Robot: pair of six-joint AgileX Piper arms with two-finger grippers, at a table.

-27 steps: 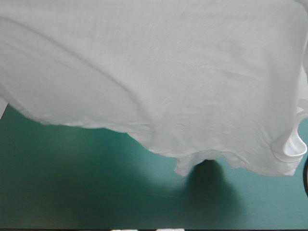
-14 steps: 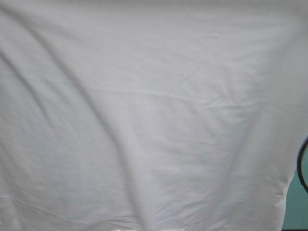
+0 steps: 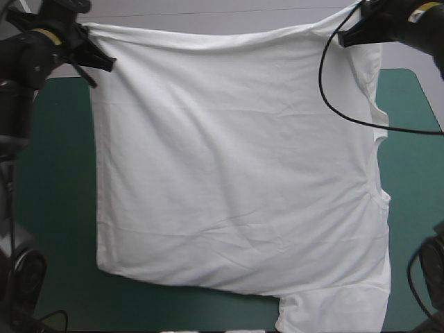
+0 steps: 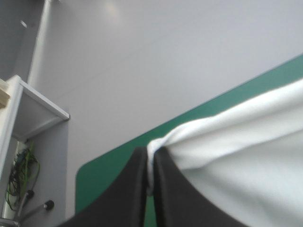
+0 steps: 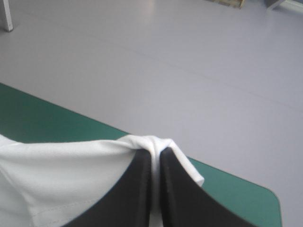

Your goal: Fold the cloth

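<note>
The white T-shirt (image 3: pixel 236 173) hangs spread out above the teal-green table (image 3: pixel 59 173), stretched between both arms near the far edge. My left gripper (image 3: pixel 105 61) is shut on the shirt's far left corner, and in the left wrist view the black fingers (image 4: pixel 142 184) pinch a bunched white edge (image 4: pixel 163 142). My right gripper (image 3: pixel 345 40) is shut on the far right corner; its fingers (image 5: pixel 142 184) clamp a fold of cloth (image 5: pixel 154 144). One sleeve (image 3: pixel 333 309) reaches the near edge of the table.
Bare teal-green cover shows to the left of the shirt and at the right (image 3: pixel 409 159). The table's rounded far corners appear in both wrist views (image 4: pixel 94 175) (image 5: pixel 255 198), with grey floor beyond.
Earlier the cloth billowed close in front of the high view and then filled it. Now it hangs farther off, flat and taut between the two grippers.
</note>
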